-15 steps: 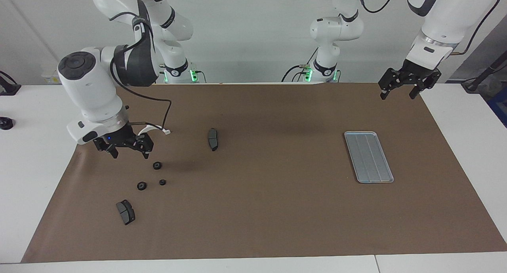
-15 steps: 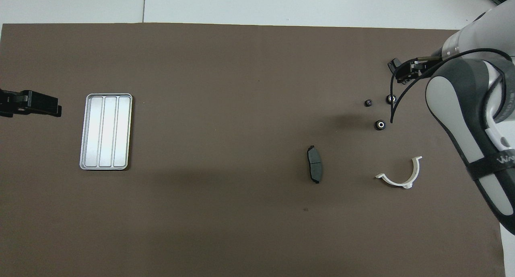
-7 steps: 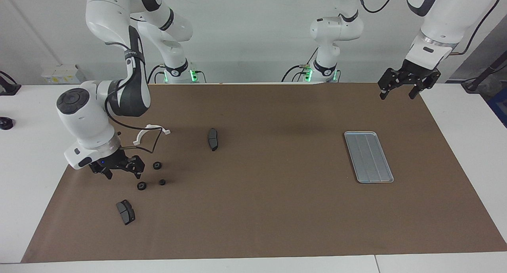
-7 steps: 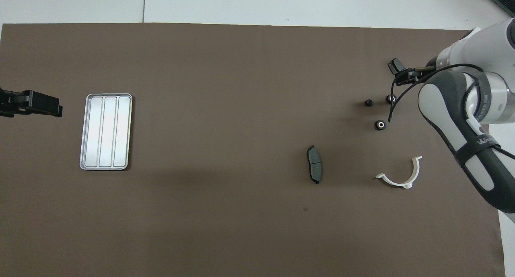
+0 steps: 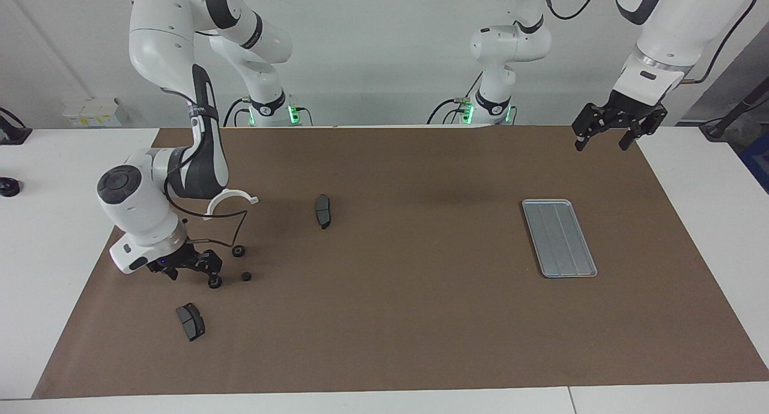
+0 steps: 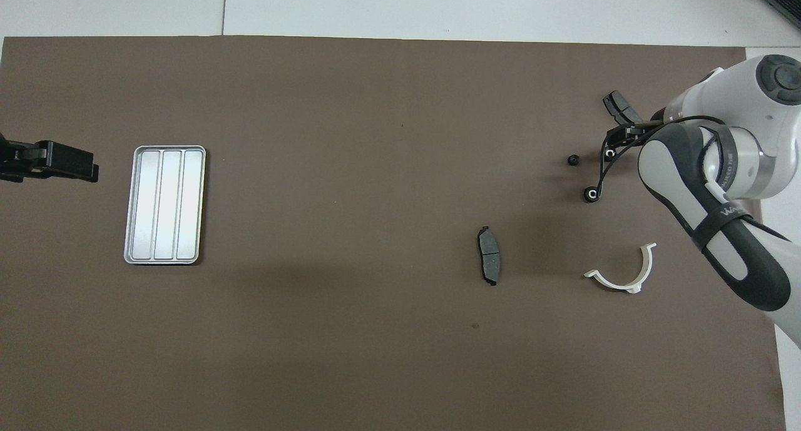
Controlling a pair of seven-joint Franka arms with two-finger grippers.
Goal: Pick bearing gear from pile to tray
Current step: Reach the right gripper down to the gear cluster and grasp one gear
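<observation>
Three small black ring-shaped gears (image 5: 239,252) are scattered among two dark grey brake pads (image 5: 190,321) and a white half-ring piece (image 5: 231,199), well apart from the flat silver-grey metal tray (image 5: 559,238). The right gripper (image 5: 193,274), lowered since earlier, is still coming down open-jawed above one gear. The left gripper (image 5: 602,136) is kept waiting, open.

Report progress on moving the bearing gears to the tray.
Done: nothing; the tray holds no gear. In hand: the right gripper is low at one gear, which lies on the table. Left to do: that gear and the two others need carrying over. The left gripper waits, open, near the tray.
</observation>
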